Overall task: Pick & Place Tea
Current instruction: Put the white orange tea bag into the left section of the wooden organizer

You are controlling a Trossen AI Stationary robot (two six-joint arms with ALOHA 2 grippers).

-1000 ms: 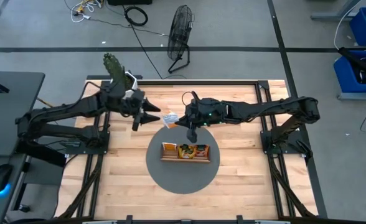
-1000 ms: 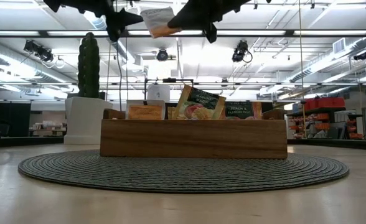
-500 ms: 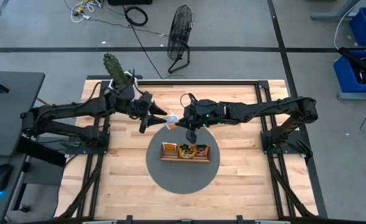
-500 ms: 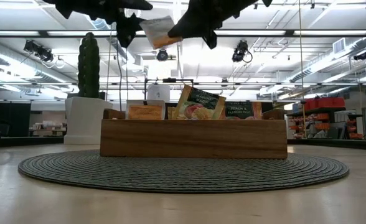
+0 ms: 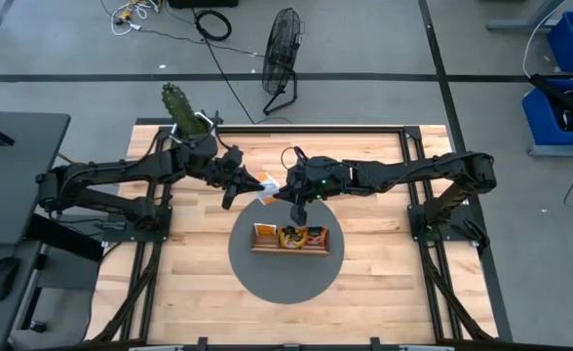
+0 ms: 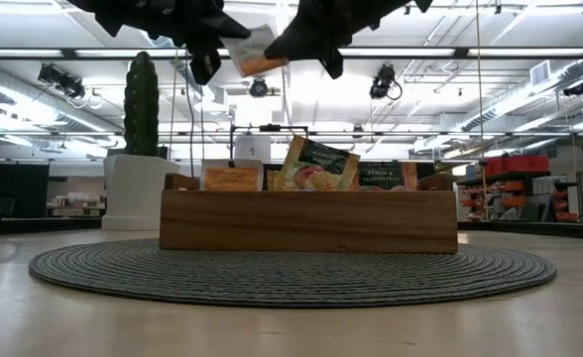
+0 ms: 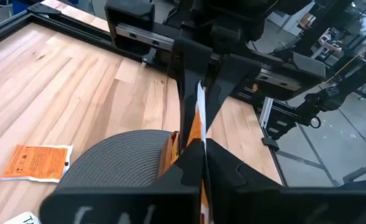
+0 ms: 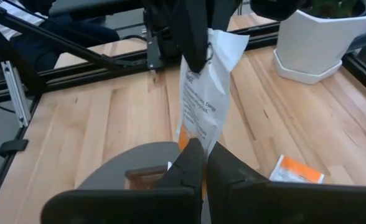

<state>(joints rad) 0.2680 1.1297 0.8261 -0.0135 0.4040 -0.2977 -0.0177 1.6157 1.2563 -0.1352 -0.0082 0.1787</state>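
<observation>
Both grippers, left & right, pinch one sachet mid-air above tray. If neither releases, it'll tear.

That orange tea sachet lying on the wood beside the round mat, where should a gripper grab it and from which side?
The orange sachet lies flat on the table, so come straight down and pinch one free edge, best the one away from the mat, where nothing crowds it. It is too thin for a side grip.
</observation>
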